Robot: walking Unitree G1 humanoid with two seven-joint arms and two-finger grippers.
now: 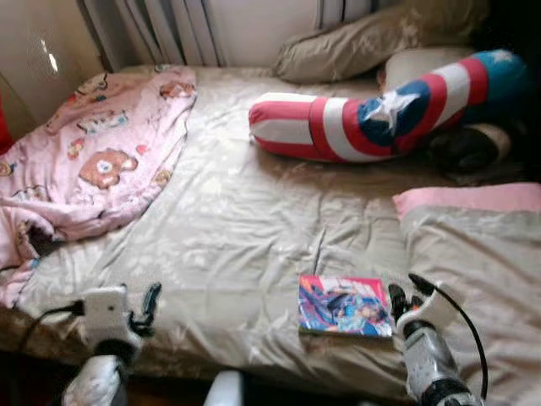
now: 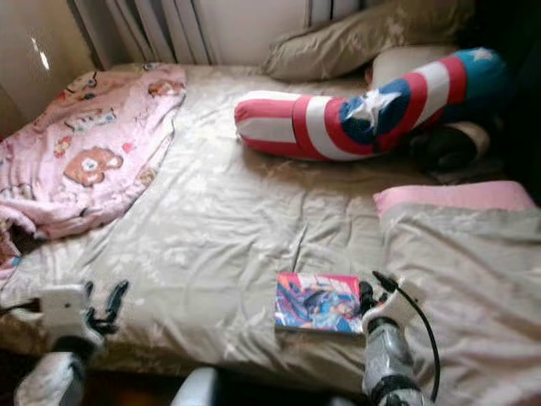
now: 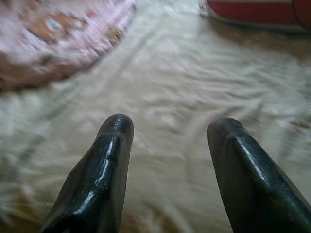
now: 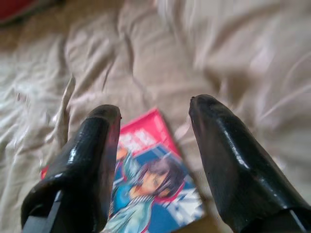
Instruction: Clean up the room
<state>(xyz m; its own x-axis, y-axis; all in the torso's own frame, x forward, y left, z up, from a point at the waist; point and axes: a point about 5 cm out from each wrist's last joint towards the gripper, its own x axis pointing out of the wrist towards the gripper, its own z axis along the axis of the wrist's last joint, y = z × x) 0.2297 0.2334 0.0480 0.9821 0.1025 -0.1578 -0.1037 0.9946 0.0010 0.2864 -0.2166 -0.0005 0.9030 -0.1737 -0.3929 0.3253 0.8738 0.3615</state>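
A colourful comic book (image 1: pixel 345 305) lies flat on the beige bedsheet (image 1: pixel 245 220) near the bed's front edge, also seen as the comic book (image 4: pixel 146 184). My right gripper (image 1: pixel 407 293) hovers open just right of the book, its fingers (image 4: pixel 92 160) spread above the book's corner. My left gripper (image 1: pixel 150 303) is open over bare sheet at the front left, its fingertips (image 3: pixel 114 145) apart with nothing between them.
A pink cartoon-print blanket (image 1: pixel 93 152) is bunched on the bed's left side. A red, white and blue shield-pattern bolster (image 1: pixel 380 110) lies across the back right, with beige pillows (image 1: pixel 363 38) behind it. A beige duvet with pink trim (image 1: pixel 473 245) covers the right.
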